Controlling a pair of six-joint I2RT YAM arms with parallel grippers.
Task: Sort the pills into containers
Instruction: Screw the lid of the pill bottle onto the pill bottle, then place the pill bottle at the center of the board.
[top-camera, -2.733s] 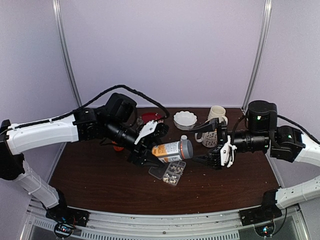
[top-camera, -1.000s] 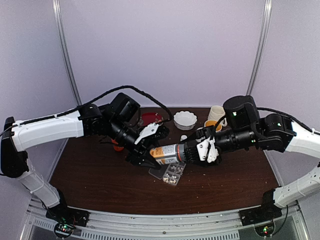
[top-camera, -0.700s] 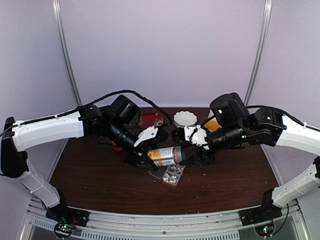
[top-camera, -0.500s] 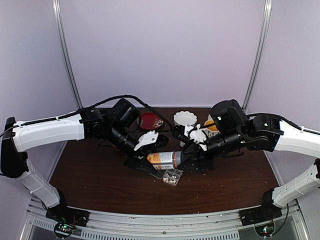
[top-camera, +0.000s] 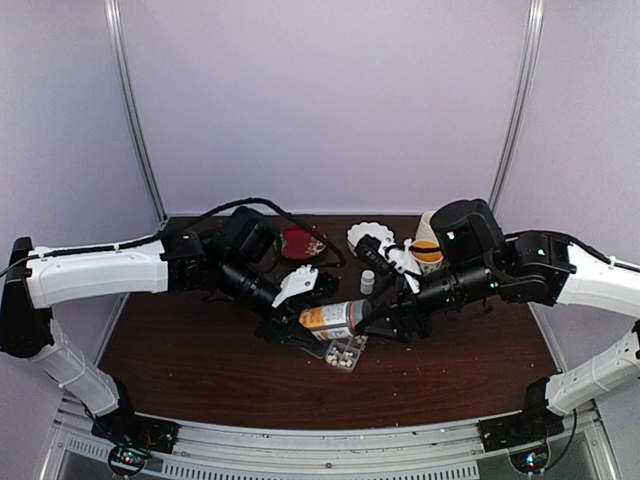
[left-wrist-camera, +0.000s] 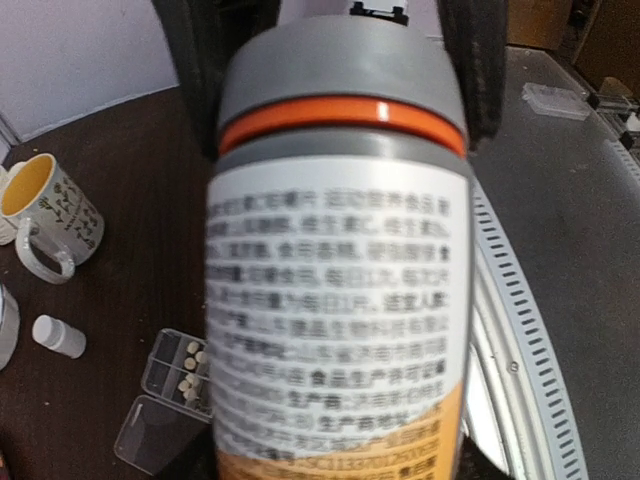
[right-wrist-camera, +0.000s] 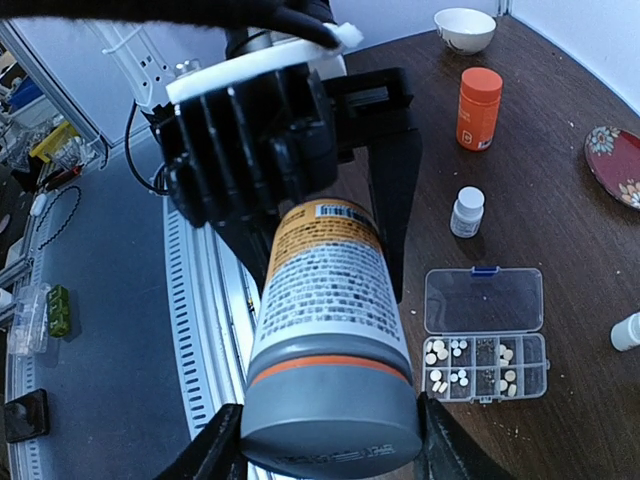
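my left pincer (right-wrist-camera: 325, 215) clamps the pill bottle (right-wrist-camera: 325, 300) by its base; my right pincer (right-wrist-camera: 330, 452) grips its grey cap (right-wrist-camera: 330, 405), jaws half-wide. letting go with my left comes next, i judge; pills (right-wrist-camera: 447, 352) lie in the pill box (right-wrist-camera: 485, 298) below.

Clear plastic box (right-wrist-camera: 485, 298), matt wooden table (right-wrist-camera: 560, 215)
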